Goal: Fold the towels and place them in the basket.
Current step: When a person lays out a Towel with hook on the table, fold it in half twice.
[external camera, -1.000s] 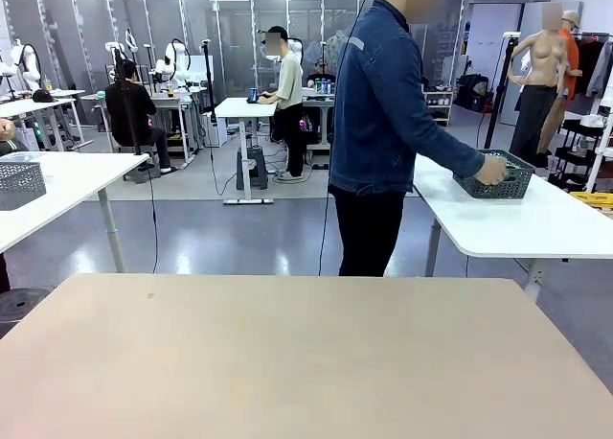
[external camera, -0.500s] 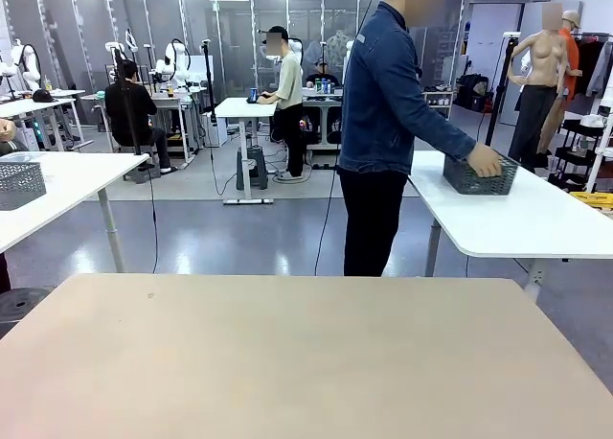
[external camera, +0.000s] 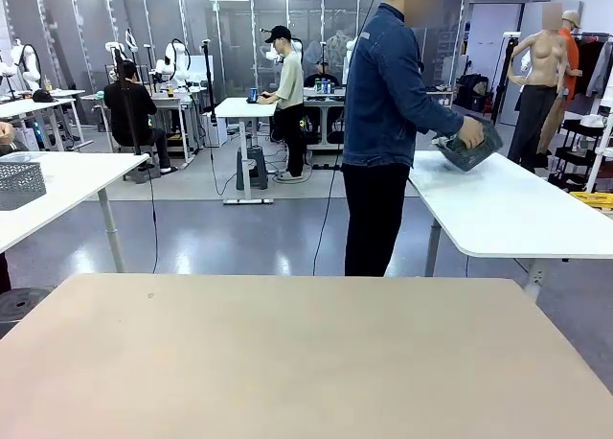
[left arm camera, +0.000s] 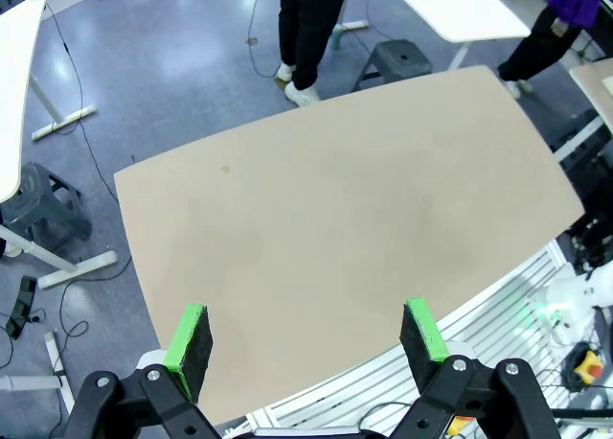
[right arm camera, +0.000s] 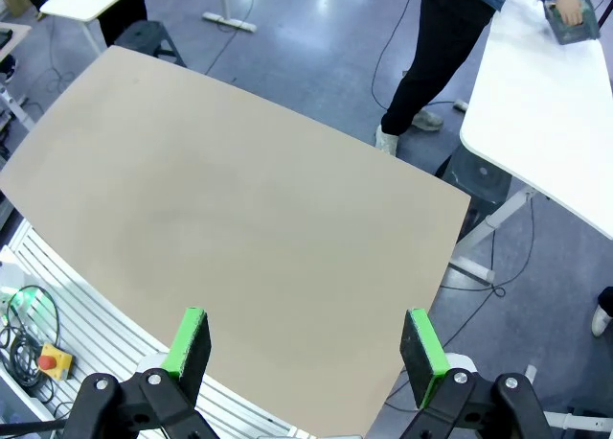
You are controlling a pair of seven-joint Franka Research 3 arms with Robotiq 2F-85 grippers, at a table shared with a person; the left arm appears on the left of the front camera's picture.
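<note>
Beyond the far edge of the beige table (external camera: 306, 353) a person in a denim jacket (external camera: 388, 84) holds the dark basket (external camera: 469, 144). It is lifted and tilted above a white side table (external camera: 517, 219). The same basket (right arm camera: 575, 17) sits in the person's hand at the top right of the right wrist view. My left gripper (left arm camera: 306, 335) hangs open high above the beige table (left arm camera: 326, 228), nothing between its green pads (left arm camera: 189, 338). My right gripper (right arm camera: 305, 343) is likewise open over the table (right arm camera: 239, 199). The towels are out of view.
A paler grey mesh basket (external camera: 19, 183) stands on another white table at the left. A stool (right arm camera: 479, 185) and cables lie on the floor past the table's far edge. Other people work at desks farther back.
The person has pulled the dark basket leftward along the white side table, then lifted and tilted it. Neither gripper has changed.
</note>
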